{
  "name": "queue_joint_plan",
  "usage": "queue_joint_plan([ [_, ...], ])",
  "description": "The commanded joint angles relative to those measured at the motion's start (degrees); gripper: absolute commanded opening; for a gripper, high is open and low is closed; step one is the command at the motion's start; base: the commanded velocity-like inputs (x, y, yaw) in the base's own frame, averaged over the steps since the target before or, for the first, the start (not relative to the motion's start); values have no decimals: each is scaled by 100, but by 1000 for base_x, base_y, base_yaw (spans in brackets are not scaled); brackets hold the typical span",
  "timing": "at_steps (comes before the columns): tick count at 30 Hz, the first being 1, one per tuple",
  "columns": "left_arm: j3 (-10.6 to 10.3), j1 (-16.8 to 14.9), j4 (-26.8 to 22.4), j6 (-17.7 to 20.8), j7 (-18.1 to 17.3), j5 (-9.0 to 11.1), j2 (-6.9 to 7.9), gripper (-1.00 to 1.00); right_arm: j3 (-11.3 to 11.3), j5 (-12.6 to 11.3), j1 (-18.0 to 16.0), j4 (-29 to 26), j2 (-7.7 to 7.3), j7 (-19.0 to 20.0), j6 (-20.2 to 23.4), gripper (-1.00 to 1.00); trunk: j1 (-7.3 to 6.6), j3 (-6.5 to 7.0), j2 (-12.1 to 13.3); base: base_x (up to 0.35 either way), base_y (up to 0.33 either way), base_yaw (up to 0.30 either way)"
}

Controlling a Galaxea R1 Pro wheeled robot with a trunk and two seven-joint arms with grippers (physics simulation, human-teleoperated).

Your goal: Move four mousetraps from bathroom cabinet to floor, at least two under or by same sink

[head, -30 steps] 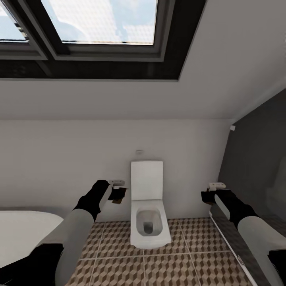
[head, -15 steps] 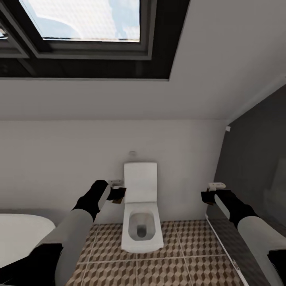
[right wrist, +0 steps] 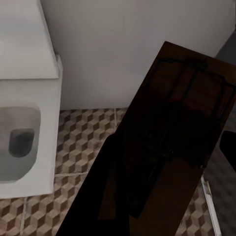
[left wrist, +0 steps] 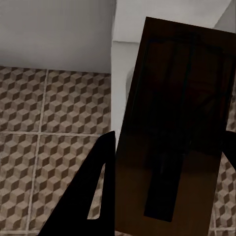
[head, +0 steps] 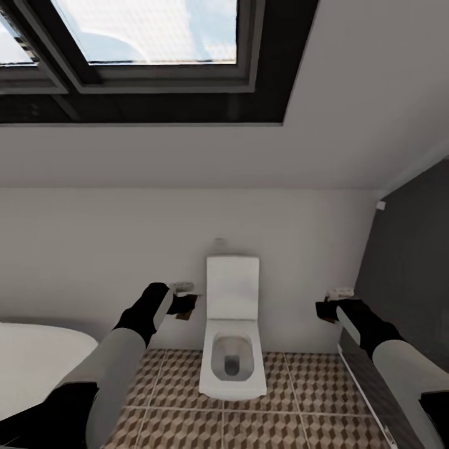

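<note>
You have a mousetrap [left wrist: 172, 128] clamped in your left gripper [head: 186, 305] and another [right wrist: 167, 147] in your right gripper [head: 324, 310], either side of the toilet [head: 232, 349]; neither is yet on the floor [head: 299, 399].

A flat brown wooden mousetrap with dark wire [right wrist: 167, 162] lies slantwise across the close foreground, clamped between the right gripper's [right wrist: 167, 191] dark fingers [right wrist: 105, 187]. Beyond it, a white square-bowled toilet [right wrist: 24, 123] stands against a plain white wall [right wrist: 132, 49] on cube-patterned brown and beige floor tiles [right wrist: 83, 142].
</note>
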Motion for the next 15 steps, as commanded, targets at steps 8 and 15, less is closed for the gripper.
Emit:
queue_joint_plan([
  [8, 35, -2, 108, -11, 24, 17, 114, -100, 38, -43, 3, 198, -13, 0, -221, -100, 2, -2, -4, 1, -1, 246],
  [15, 46, -2, 555, -323, -6, 39, 361, -100, 38, -49, 5, 238, -4, -2, -311, -100, 2, -2, -4, 0, 0, 55],
])
